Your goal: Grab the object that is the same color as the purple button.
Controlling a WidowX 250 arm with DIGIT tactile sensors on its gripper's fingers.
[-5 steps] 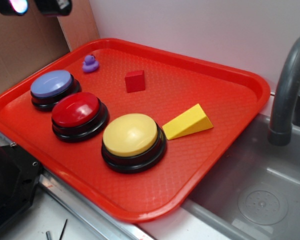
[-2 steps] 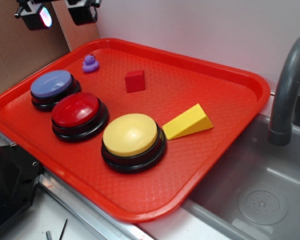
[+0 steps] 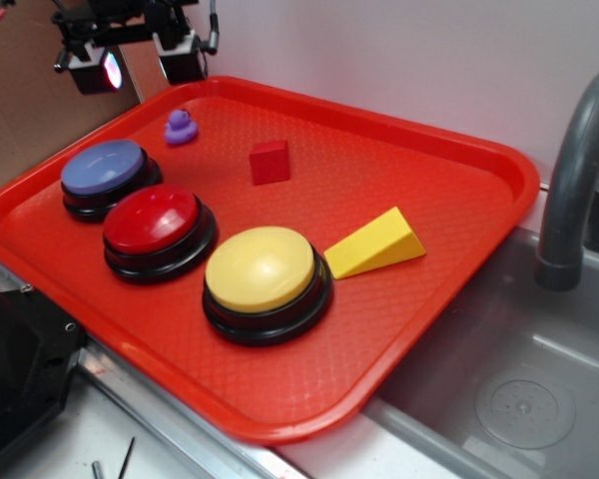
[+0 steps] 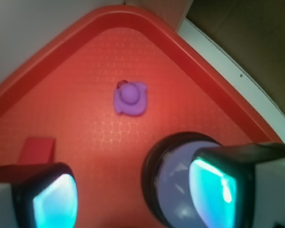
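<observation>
Gripper: hangs above the tray's far left corner, fingers spread wide, gripping nothing.
Purple duck toy: sits on the red tray near that corner, below the gripper, untouched; in the wrist view it lies between and ahead of the two fingers.
Purple button: near the duck, at the tray's left edge.
Red button: just beside the purple one.
Yellow button: next in the row.
Red cube: right of the duck.
Yellow wedge: touching the yellow button's base.

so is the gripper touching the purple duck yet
Apart. The wrist view shows the purple duck lying alone on bare tray, well clear of both fingers of the gripper.
</observation>
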